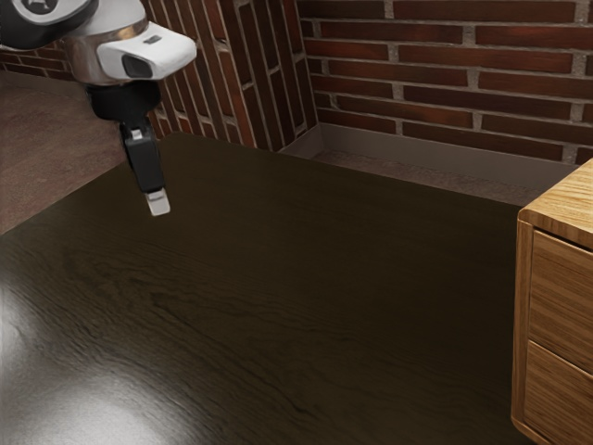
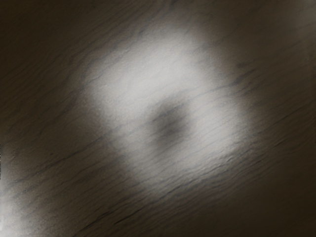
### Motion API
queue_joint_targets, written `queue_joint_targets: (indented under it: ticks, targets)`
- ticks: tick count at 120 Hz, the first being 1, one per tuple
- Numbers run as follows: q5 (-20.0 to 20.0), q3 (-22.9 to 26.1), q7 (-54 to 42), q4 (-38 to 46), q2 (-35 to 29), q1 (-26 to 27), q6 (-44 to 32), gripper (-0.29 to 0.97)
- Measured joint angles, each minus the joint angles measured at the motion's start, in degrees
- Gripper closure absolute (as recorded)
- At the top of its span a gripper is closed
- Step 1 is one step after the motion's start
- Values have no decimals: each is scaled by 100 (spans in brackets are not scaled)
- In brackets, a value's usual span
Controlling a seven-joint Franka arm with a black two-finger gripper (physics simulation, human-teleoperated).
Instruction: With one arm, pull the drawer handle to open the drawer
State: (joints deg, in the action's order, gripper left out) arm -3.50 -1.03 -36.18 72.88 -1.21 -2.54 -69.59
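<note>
A light wooden drawer cabinet point(image 1: 556, 306) stands at the exterior view's right edge, cut off by the frame. It has an upper drawer front point(image 1: 561, 295) and a lower drawer front point(image 1: 556, 394), and both sit flush with the frame. My gripper point(image 1: 157, 204) hangs point-down above the dark table point(image 1: 278, 306) at the exterior view's upper left, far from the cabinet and holding nothing. In the wrist view the dark wood tabletop point(image 2: 59, 74) lies under the hand, with a bright glare patch point(image 2: 148, 84) on it.
A brick wall point(image 1: 445, 65) with a grey baseboard runs behind the table. A brown floor point(image 1: 46, 139) lies past the table's edge at the exterior view's left. Wide bare tabletop stretches between my gripper and the cabinet.
</note>
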Motion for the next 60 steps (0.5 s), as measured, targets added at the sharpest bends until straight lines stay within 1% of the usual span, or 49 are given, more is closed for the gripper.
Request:
queue_joint_targets:
  ticks: [30,34,42,48,54,60]
  targets:
    - [72,-3,-561,16,-53,227,-271,0]
    - [79,1,-620,88,-178,245,-284,0]
    - [95,9,-729,617,-753,293,-305,0]
    - [99,93,-806,860,-1112,400,-316,0]
    - [101,350,-889,1089,-1402,486,-325,0]
    - [100,649,-1001,1218,-1551,537,-331,0]
